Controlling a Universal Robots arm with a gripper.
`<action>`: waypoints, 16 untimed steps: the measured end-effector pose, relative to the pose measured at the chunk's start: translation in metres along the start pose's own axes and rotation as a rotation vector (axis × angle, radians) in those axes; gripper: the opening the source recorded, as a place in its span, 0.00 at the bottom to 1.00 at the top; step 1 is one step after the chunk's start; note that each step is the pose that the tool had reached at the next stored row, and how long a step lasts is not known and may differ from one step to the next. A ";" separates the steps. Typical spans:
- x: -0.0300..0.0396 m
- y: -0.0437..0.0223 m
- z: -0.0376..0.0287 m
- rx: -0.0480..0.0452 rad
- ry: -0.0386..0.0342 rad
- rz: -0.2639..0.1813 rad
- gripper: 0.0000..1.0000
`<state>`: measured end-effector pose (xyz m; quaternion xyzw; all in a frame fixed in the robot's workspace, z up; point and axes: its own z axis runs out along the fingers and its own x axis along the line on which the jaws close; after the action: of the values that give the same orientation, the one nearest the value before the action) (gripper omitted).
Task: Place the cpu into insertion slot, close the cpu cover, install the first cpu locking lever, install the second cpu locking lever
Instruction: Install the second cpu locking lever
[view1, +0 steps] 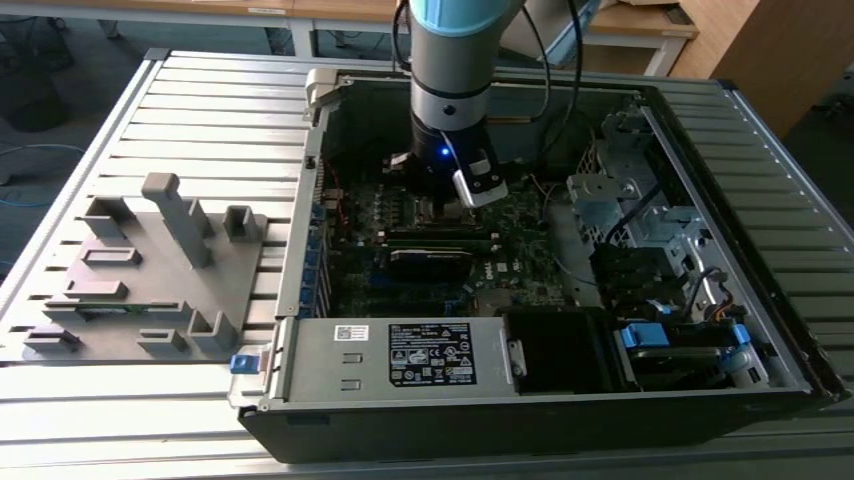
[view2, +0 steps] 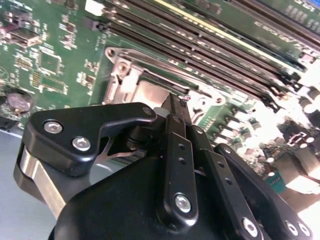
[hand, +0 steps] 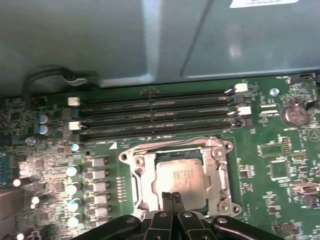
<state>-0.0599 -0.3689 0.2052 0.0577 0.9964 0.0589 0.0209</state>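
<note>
In the first wrist view the cpu (hand: 181, 179) lies flat in the insertion slot (hand: 227, 202), its silver top showing through the window of the cpu cover (hand: 145, 181). The cover lies down around it. A thin metal lever (hand: 170, 146) runs along the socket's side nearest the memory slots. My gripper (hand: 171, 196) is shut, its two black fingers pressed together with the tips over the cpu's edge. The second wrist view has the gripper (view2: 176, 100) at the socket's rim, beside the cpu (view2: 145, 92) and the cover (view2: 117, 70). In the exterior view the gripper (view1: 430, 205) reaches down into the open computer case.
Long black memory slots (hand: 155, 117) run beside the socket, with capacitors (hand: 72, 187) and a coin battery (hand: 294, 114) nearby. In the exterior view a grey fixture plate (view1: 147, 270) sits on the left, a power supply (view1: 400, 355) fills the case's front, and a drive cage (view1: 641, 200) is on the right.
</note>
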 end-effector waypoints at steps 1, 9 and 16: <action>-0.0013 0.0001 0.0001 0.0000 0.0000 0.000 0.10; -0.0033 0.0011 -0.0023 0.0004 0.0001 0.000 0.10; -0.0035 0.0020 -0.0100 0.0008 0.0001 0.000 0.10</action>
<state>-0.0567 -0.3684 0.2155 0.0577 0.9964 0.0585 0.0208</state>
